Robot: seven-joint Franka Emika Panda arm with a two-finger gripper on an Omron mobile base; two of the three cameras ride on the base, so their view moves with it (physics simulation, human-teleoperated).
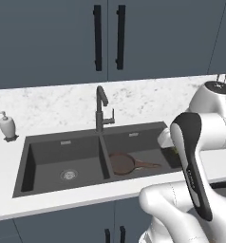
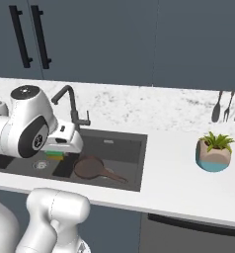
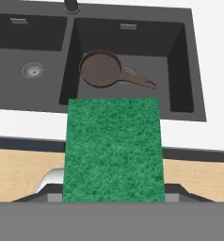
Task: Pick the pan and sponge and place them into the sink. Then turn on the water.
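You have the pan [image 3: 100,68] already down in the right basin of the sink [image 3: 189,70], ahead of the fingers, which are clenched on the sponge [image 3: 113,150]; sponge drop and water remain.

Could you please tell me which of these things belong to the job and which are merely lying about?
Job: pan in the sink; sponge held in the tool; faucet.
Lying about: soap dispenser, potted plant, hanging utensils.
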